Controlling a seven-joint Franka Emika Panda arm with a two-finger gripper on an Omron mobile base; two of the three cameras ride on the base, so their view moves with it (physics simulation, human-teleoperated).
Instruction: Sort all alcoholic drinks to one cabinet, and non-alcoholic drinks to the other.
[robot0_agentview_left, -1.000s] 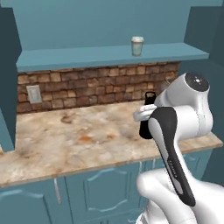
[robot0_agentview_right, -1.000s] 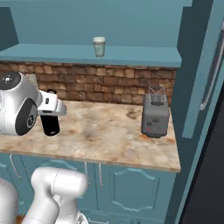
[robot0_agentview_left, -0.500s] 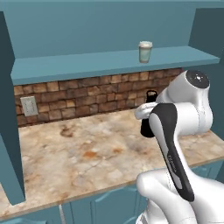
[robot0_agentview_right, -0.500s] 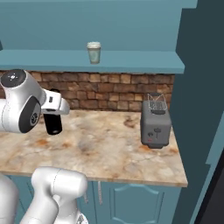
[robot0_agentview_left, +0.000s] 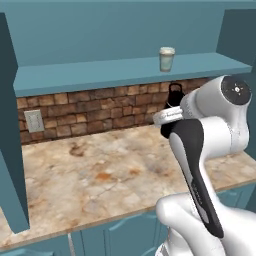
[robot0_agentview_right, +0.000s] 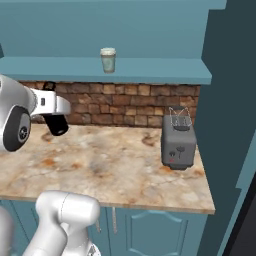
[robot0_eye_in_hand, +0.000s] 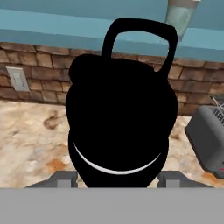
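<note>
My gripper (robot0_eye_in_hand: 117, 177) is shut on the tall black flask (robot0_eye_in_hand: 118, 118), a non-alcoholic drink with a loop-handled cap. It is held upright above the counter, below the cabinet floor board (robot0_agentview_left: 100, 75). In the left base view the flask (robot0_agentview_left: 174, 95) shows just past my gripper (robot0_agentview_left: 167, 118), its body mostly hidden by the arm. From the right, the flask (robot0_agentview_right: 57, 124) hangs under the gripper (robot0_agentview_right: 50, 102). A pale blue-white cup (robot0_agentview_left: 166, 59) stands on the board of the open cabinet (robot0_agentview_right: 160, 72); the cup (robot0_agentview_right: 107, 60) is above and to the right of the flask.
A grey toaster (robot0_agentview_right: 178, 140) stands on the marble counter (robot0_agentview_right: 110, 165) at the right, near a tall teal panel (robot0_agentview_right: 230, 115). A wall socket (robot0_agentview_left: 34, 121) sits in the brick backsplash at the left. A teal cabinet side (robot0_agentview_left: 10, 150) stands at the far left.
Both base views have shifted as the base drove, bringing counter and cabinet closer. The flask stays in my grip and sits slightly higher in view.
</note>
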